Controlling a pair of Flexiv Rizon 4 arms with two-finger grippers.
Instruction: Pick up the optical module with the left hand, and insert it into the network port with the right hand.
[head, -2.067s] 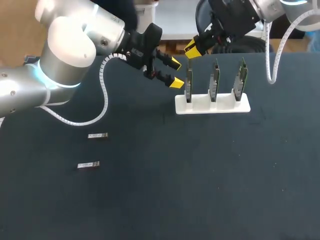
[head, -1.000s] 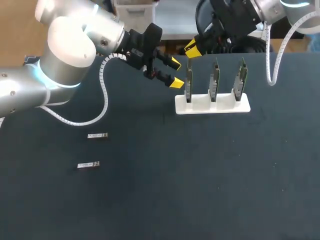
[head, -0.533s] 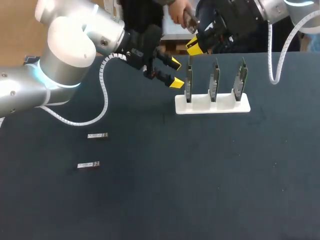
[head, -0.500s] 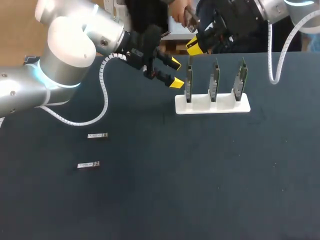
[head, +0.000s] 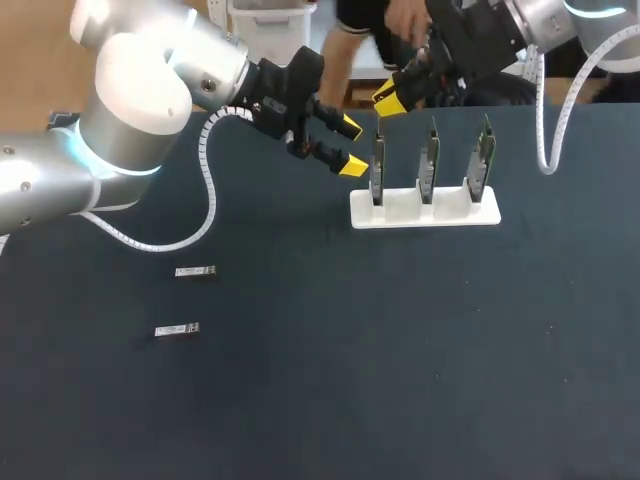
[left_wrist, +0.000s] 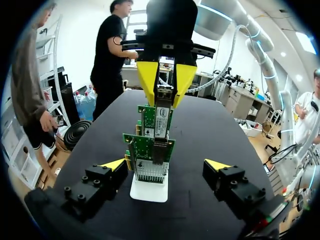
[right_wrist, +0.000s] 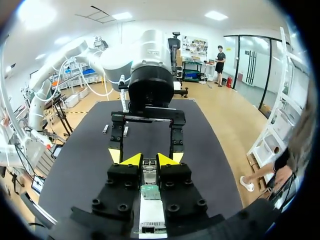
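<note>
Optical module (left_wrist: 164, 94): pinched upright between fingers of right gripper (head: 389, 98), long axis vertical, just above left-end network card (head: 377, 170) in white stand (head: 400, 212); port lies below. Left gripper (head: 349, 146): fingers wide, empty, beside that card.

A white stand (head: 400, 213) holds three upright cards (head: 428, 162). The left gripper (head: 351, 146), fingers spread, hangs just left of the stand, the right gripper (head: 390, 97) above its leftmost card. Two modules (head: 195, 271) lie well left of it.
</note>
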